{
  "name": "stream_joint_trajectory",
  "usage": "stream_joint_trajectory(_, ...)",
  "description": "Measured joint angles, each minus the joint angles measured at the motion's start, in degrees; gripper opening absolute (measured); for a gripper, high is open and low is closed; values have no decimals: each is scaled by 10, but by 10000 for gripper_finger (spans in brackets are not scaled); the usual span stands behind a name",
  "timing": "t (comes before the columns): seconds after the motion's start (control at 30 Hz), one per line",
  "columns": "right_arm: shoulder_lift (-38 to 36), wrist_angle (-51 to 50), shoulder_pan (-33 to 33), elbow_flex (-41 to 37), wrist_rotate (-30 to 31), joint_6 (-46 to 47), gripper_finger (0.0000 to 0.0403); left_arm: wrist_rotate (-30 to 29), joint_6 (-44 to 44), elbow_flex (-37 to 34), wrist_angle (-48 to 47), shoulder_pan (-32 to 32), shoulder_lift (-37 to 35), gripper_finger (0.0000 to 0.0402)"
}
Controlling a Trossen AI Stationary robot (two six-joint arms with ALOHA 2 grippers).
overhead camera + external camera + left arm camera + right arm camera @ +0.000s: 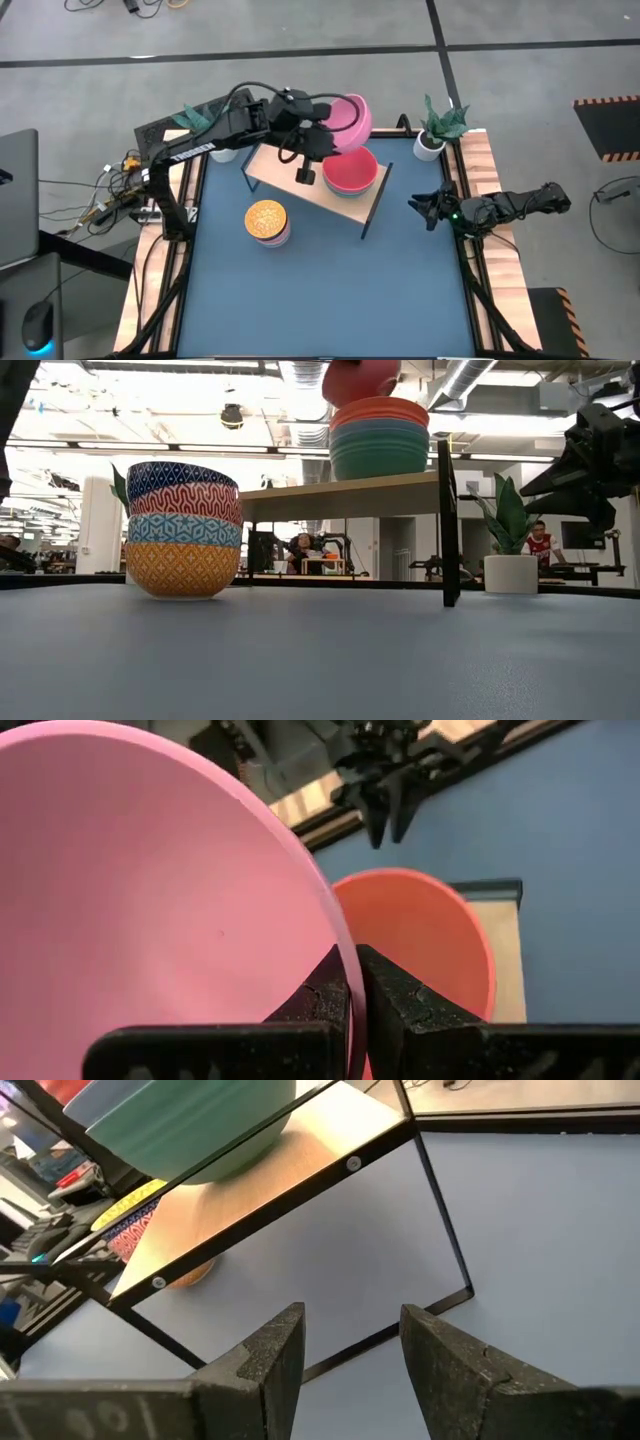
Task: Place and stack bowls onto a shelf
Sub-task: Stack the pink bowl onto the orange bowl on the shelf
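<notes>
Pink bowl (351, 119) is hanging tilted above the red-pink bowl (349, 172) topping the stack on the shelf (280, 165), its rim pinched between the closed fingers of the left gripper (355, 982). Right gripper (350, 1345) is waiting at the table's right edge, fingers apart and holding nothing. Patterned bowls (184, 528) are sitting stacked on the blue table (320, 290), near the shelf.

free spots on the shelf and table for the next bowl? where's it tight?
Shelf: bare board beside the bowl stack, under the left gripper, shut on the pink bowl. Table: open blue surface in front of the shelf and patterned bowl stack. Tight around that gripper. Right gripper waits open at the right rail.
</notes>
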Motion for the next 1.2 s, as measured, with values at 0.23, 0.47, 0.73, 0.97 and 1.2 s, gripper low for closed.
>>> stream_joint_trajectory(0.23,0,0,0,0,7,1,191,37,-15,-1,-42,-8,20,0)
stream_joint_trajectory(0.47,0,0,0,0,8,1,191,32,-21,-2,-88,-27,33,0)
stream_joint_trajectory(0.73,0,0,0,0,8,1,191,32,-15,0,-95,-39,35,0)
stream_joint_trajectory(0.97,0,0,0,0,9,0,191,37,4,0,-101,-39,36,0)
stream_joint_trajectory(1.2,0,0,0,0,9,0,191,13,49,0,-95,-43,36,0)
